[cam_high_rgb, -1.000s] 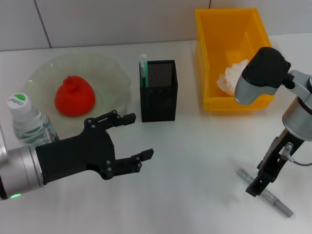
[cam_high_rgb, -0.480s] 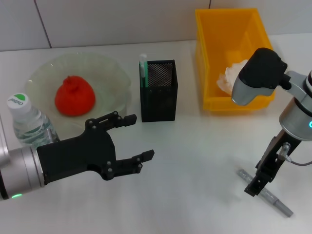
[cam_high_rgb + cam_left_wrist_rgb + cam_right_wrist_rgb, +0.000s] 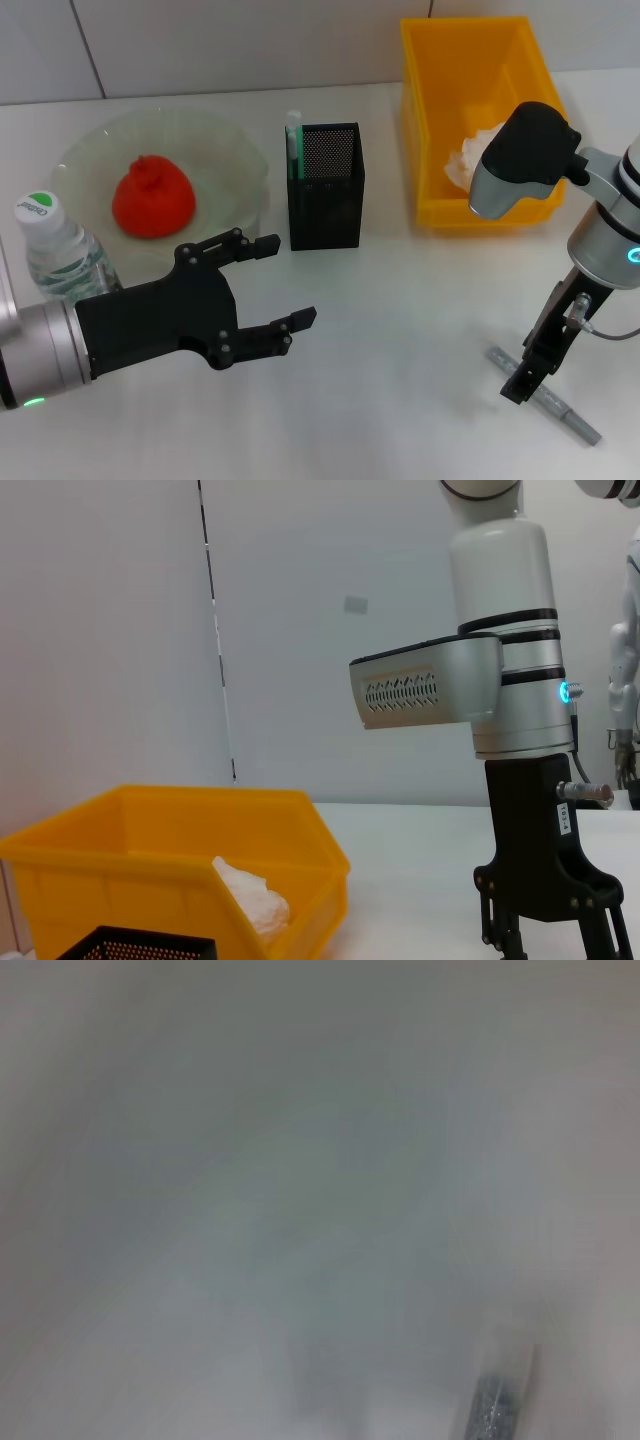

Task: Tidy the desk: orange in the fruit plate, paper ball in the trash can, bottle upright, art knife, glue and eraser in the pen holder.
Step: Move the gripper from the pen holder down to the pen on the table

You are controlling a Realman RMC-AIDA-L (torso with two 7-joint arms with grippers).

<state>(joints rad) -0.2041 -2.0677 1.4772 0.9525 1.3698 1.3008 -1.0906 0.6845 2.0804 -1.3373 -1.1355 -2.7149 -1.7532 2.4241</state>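
White counter: right hand (image 3: 524,383) stands low over the glue (image 3: 546,397) to grip it, fingers spread wide; left hand (image 3: 272,280) waits wide, near the bottle (image 3: 55,250).

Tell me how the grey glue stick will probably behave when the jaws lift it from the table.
The glue looks thin, round and stiff, so it may roll if nudged. It lies flat under the right gripper, so little shows to grip. It is probably light.

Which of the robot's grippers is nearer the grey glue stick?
Right. The right gripper is down at the glue; the left gripper hovers far across the table, near the pen holder.
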